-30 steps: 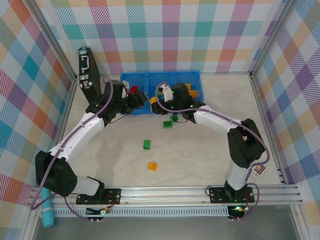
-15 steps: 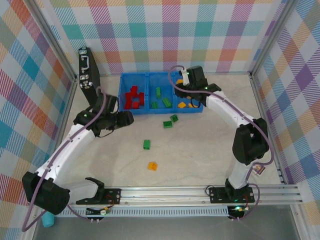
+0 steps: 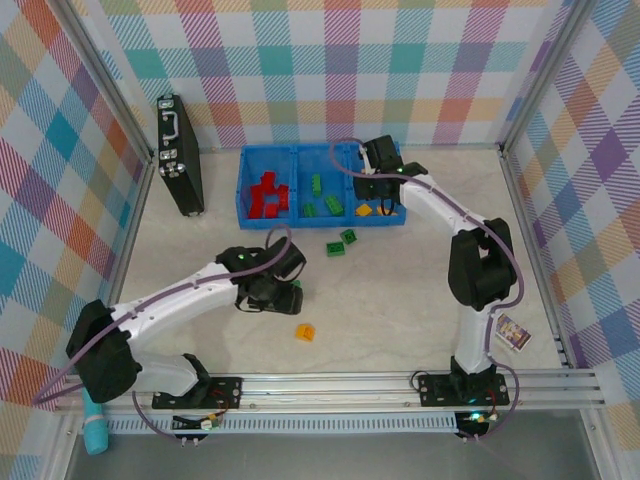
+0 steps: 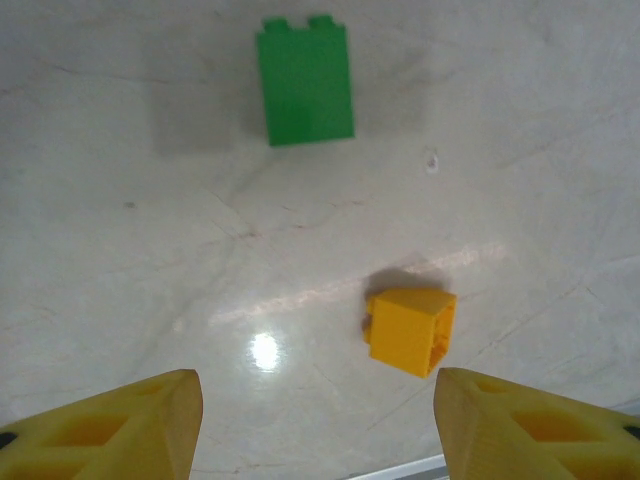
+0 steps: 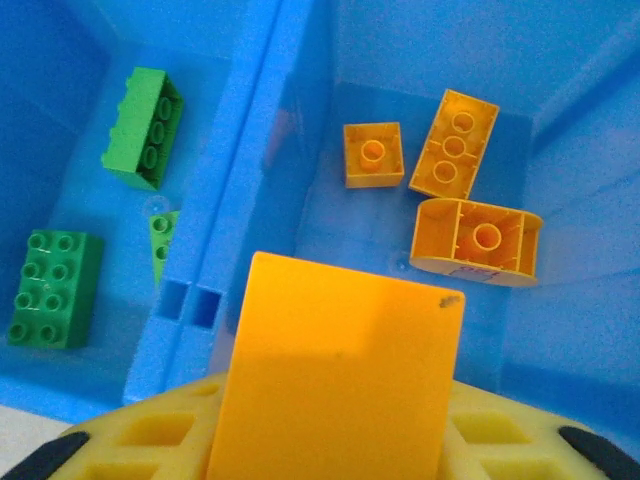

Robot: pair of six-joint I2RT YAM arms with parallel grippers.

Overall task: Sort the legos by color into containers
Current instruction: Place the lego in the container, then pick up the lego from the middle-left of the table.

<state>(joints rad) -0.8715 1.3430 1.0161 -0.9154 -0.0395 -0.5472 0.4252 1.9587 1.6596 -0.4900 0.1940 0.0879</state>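
Fingers of the right arm (image 3: 383, 195) clasp a yellow-orange studded plastic brick (image 5: 340, 350) above the blue plastic tray's right compartment (image 5: 430, 50); left fingers (image 3: 287, 297) gape empty over a green plastic brick (image 4: 305, 85).

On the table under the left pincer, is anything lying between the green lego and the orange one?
Nothing: the left wrist view shows bare table between the green lego and the orange lego.

Blue tray (image 3: 297, 185), reds (image 3: 266, 193) left, greens (image 3: 322, 197) middle, oranges (image 5: 455, 190) right; orange brick (image 5: 335, 370) held above; four loose bricks (image 4: 305, 85)
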